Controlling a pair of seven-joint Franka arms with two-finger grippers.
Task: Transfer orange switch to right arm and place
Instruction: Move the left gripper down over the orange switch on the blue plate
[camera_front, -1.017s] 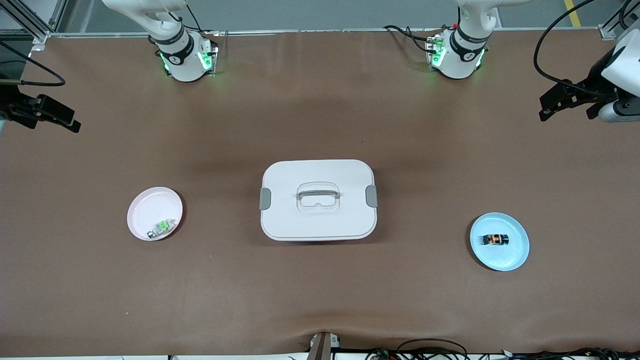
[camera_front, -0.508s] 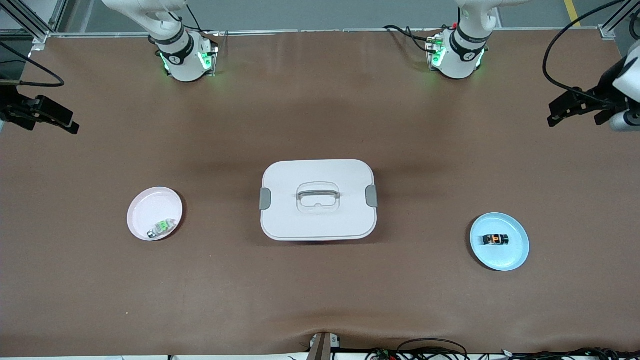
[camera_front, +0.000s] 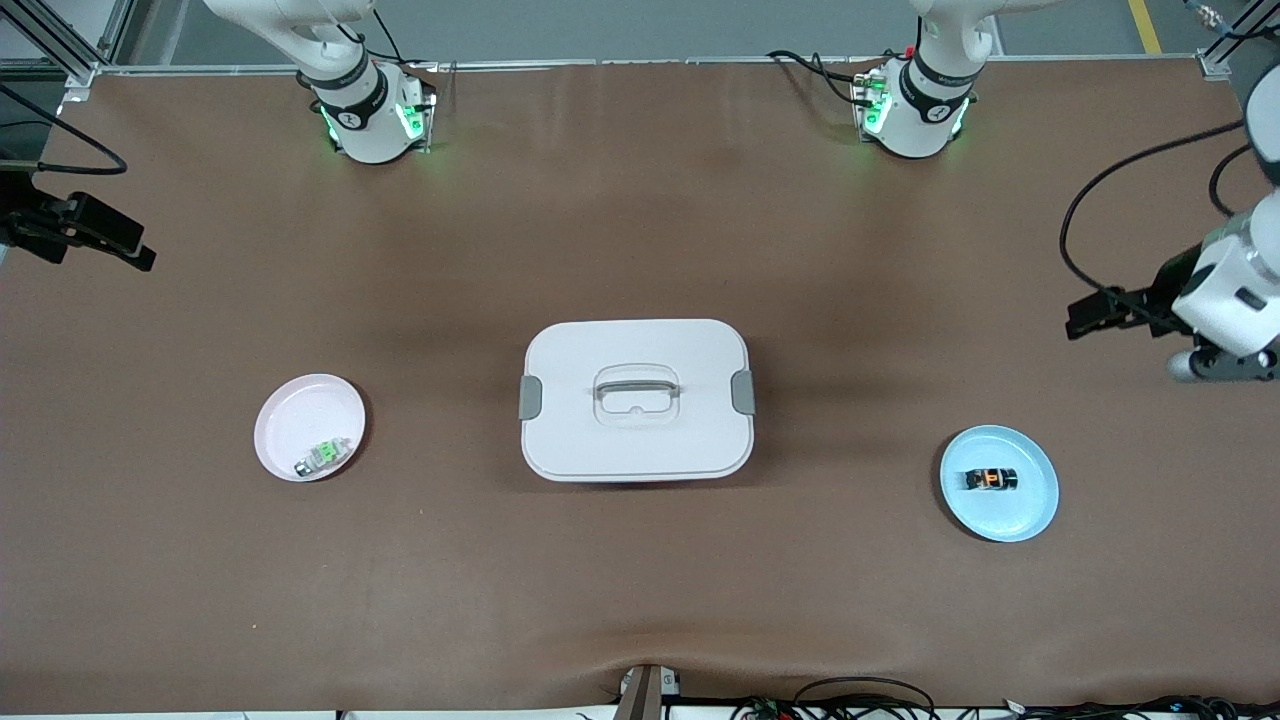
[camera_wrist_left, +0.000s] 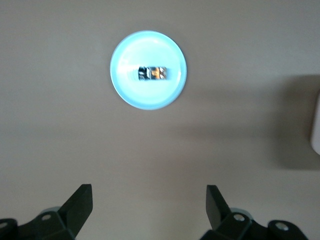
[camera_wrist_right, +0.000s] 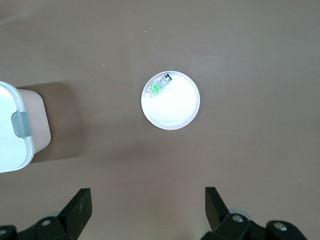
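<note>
The orange switch, a tiny black block with an orange middle, lies in a light blue plate toward the left arm's end of the table. My left gripper hangs open and empty over bare table beside that plate. In the left wrist view the switch and the plate show past my open left gripper, clear of both fingers. My right gripper waits open and empty over the table's edge at the right arm's end; the right wrist view shows it wide open.
A white lidded box with a handle and grey latches stands mid-table. A pink plate holding a small green-and-silver part sits toward the right arm's end; both show in the right wrist view, plate and part.
My left arm has swung its gripper over the table toward the blue plate. The right gripper has barely shifted. The switch and plates have not moved.
</note>
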